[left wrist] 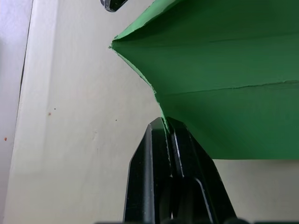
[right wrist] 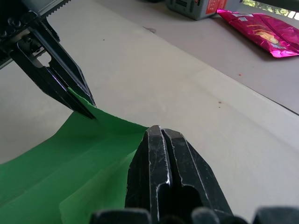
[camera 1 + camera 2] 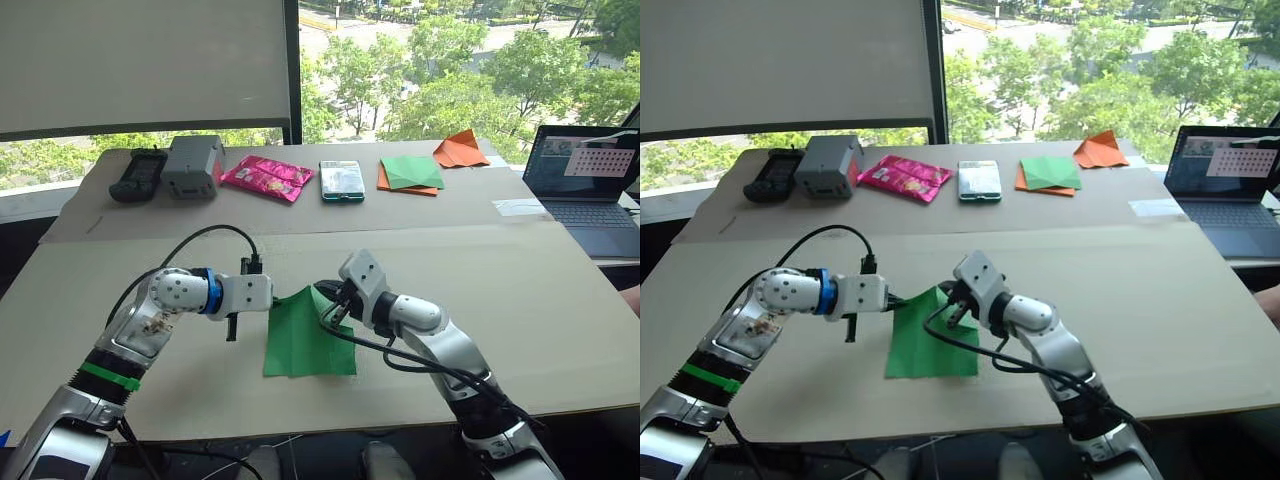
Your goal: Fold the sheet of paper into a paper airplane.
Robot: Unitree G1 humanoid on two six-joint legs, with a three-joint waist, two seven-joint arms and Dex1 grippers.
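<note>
The bright green sheet of paper (image 3: pixel 305 345) lies on the table's near middle, roughly square and creased, its far edge lifted off the surface. It has no paper airplane shape. My left gripper (image 3: pixel 279 298) is shut on the sheet's far left corner; the left wrist view has the paper's edge (image 1: pixel 164 120) pinched at the fingertips. My right gripper (image 3: pixel 325 303) is shut on the far edge a little to the right, where a flap folds over (image 2: pixel 100 186). The right wrist view also catches the left gripper's fingers (image 2: pixel 70 93) clamping the corner.
Along the table's far side sit a black device (image 3: pixel 137 175), a grey box (image 3: pixel 192 165), a pink packet (image 3: pixel 266 178), a clear-lidded box, a green sheet stacked on orange paper (image 3: pixel 411 173) and a folded orange paper (image 3: pixel 460 149). A laptop (image 3: pixel 585 185) stands at the right.
</note>
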